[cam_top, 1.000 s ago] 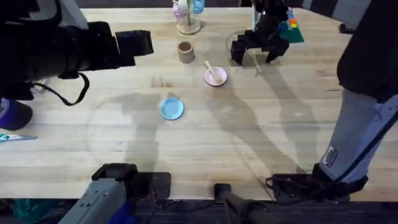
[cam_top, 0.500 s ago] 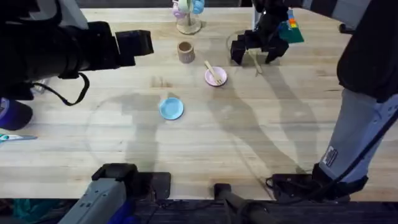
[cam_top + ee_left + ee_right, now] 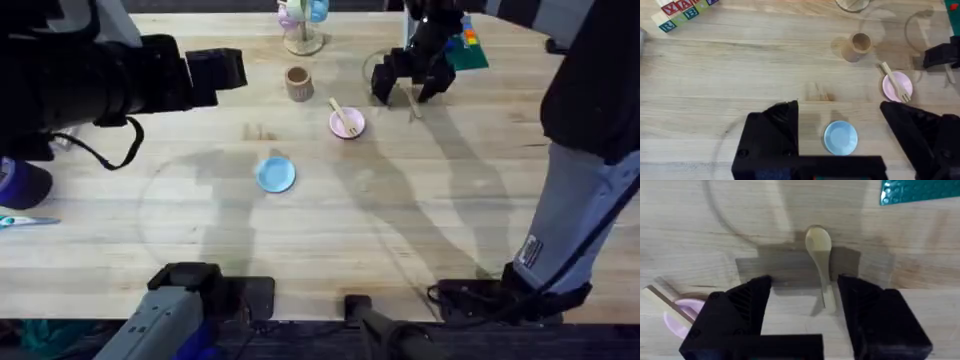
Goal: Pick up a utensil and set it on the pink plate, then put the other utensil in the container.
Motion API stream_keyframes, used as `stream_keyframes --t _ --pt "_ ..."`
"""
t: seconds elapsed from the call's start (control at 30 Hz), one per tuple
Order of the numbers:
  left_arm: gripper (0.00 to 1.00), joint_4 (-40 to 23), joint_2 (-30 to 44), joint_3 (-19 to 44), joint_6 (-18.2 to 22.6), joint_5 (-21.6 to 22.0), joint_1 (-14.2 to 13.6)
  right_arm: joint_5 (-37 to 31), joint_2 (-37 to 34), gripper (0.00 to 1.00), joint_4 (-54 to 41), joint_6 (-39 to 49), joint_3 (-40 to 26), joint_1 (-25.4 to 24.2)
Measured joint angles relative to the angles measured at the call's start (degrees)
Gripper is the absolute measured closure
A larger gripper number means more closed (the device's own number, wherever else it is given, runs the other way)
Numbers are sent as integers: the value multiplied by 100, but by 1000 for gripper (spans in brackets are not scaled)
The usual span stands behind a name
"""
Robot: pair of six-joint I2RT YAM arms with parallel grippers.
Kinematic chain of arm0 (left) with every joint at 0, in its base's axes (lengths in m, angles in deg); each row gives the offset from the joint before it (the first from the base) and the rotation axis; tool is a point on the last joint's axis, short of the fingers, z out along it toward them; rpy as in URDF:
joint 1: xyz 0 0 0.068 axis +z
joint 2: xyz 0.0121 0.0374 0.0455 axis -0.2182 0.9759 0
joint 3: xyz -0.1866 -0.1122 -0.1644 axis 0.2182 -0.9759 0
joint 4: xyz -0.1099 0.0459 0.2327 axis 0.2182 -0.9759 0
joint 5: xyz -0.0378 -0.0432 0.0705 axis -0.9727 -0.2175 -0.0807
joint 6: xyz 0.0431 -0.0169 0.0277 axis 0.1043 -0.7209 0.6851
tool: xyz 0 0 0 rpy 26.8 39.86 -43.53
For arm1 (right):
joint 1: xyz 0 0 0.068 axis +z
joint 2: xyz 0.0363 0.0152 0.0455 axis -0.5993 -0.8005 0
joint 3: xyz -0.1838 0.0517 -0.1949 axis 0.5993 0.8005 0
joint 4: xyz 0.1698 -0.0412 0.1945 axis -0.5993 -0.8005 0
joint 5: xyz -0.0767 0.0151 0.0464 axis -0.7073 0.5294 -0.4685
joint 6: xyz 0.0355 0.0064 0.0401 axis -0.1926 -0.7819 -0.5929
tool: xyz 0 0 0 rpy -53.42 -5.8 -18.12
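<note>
The fork (image 3: 342, 116) lies across the pink plate (image 3: 350, 128), and both show in the left wrist view as the fork (image 3: 894, 83) on the pink plate (image 3: 903, 82). Left of it stands the tan container (image 3: 298, 83), upright. The wooden spoon (image 3: 819, 250) lies on the table to the right of the plate, its bowl pointing away. My right gripper (image 3: 805, 311) is closing and low over the spoon, one finger on each side of the handle. My left gripper (image 3: 840, 145) is open, held high above the table's left half.
A light-blue plate (image 3: 275, 174) lies nearer the front, left of the pink one. A pastel cup stand (image 3: 301, 28) is at the far edge. A green mat with coloured blocks (image 3: 466, 48) lies just behind the right gripper. Lettered blocks (image 3: 682, 11) sit at the far left.
The right gripper has barely moved and has started closing over the spoon. The left arm, the fork and the plates have not moved.
</note>
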Motion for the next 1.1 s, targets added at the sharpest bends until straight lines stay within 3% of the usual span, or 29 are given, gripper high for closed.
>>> stream_keyframes --t 0.13,0.27,0.47,0.6,0.7,1.1 --pt "8 2 0 0 0 2 0 5 0 286 3 1 0 7" --pt "8 1 0 0 0 2 0 0 0 560 22 1 0 4" --pt "8 1 1 0 0 2 0 -13 0 869 46 -1 -7 -22" --pt "8 1 0 0 -2 2 0 35 0 883 37 0 -6 -48" --pt "8 0 2 0 0 2 0 52 -2 957 50 -2 -17 -61" --pt "8 2 0 0 -1 2 0 125 0 968 26 629 -44 -67"
